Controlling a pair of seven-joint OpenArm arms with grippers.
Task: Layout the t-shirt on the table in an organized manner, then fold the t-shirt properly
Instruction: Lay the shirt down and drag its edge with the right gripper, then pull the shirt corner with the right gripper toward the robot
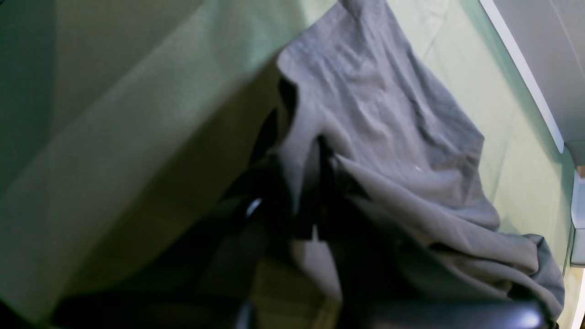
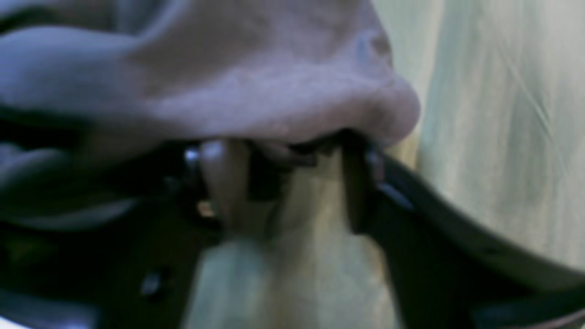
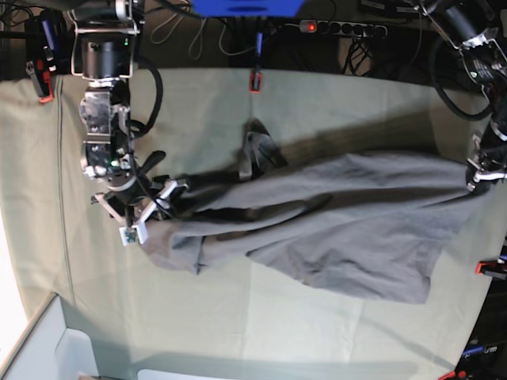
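The dark grey t-shirt [image 3: 348, 214] hangs from my left gripper and lies slack near my right gripper, with its lower edge sagging onto the cloth. My right gripper [image 3: 154, 202] is closing at its left end but doesn't hold it yet. In the right wrist view the fingers [image 2: 224, 183] stand wide apart with bare table showing between them, and fabric covers their tips. My left gripper [image 3: 479, 178] holds the right end at the table's right edge. In the left wrist view that gripper [image 1: 315, 201] is shut on the bunched t-shirt [image 1: 388, 114].
Red clamps sit on the table's edges at the back [image 3: 255, 81], back left [image 3: 43, 89] and right [image 3: 487, 269]. A power strip [image 3: 341, 28] and cables lie behind the table. A white bin [image 3: 47, 348] stands at the front left corner.
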